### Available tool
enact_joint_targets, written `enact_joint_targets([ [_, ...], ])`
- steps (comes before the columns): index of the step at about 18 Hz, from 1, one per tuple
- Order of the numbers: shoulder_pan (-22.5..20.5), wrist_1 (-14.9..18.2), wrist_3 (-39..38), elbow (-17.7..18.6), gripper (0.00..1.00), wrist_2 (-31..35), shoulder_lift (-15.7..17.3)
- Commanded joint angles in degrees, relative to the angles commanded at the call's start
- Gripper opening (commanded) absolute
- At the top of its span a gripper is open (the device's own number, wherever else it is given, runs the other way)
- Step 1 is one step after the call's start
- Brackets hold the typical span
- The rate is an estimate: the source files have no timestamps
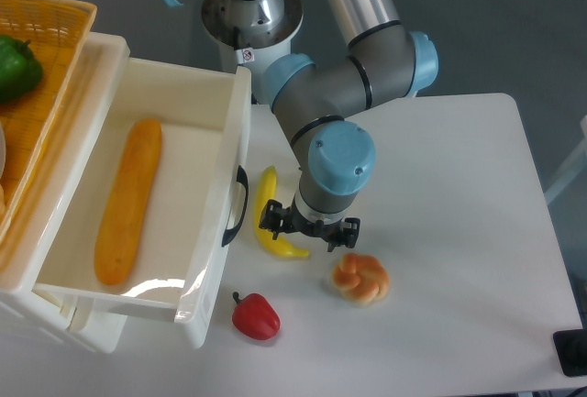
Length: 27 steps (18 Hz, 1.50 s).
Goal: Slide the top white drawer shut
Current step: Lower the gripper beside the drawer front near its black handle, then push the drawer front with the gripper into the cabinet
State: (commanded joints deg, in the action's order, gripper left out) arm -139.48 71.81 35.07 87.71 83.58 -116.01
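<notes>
- Here, fixed camera, item one: your pincer [308, 229] hangs low over the table [459, 195], fingers pointing down, directly above the banana [269, 216]. Its jaws stand apart and hold nothing.
- Item two: the top white drawer [206, 223] lies to the pincer's left, pulled well out, its black handle [238, 206] facing the pincer across a narrow gap. You would likely push on that front to close it.
- Item three: a long orange loaf [127, 201] rests inside the drawer, farther left.
- Item four: a knotted bun [360, 277] sits just below and right of the pincer; a red pepper [256, 315] below and left.
- Item five: an orange basket [41, 58] with a green pepper [18, 67], far upper left.
</notes>
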Motion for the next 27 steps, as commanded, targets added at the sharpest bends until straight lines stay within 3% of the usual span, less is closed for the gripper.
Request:
enact_joint_targets([
  [27, 2.5, 0.5, 0.1, 0.4, 1.00, -4.1, 2.3],
])
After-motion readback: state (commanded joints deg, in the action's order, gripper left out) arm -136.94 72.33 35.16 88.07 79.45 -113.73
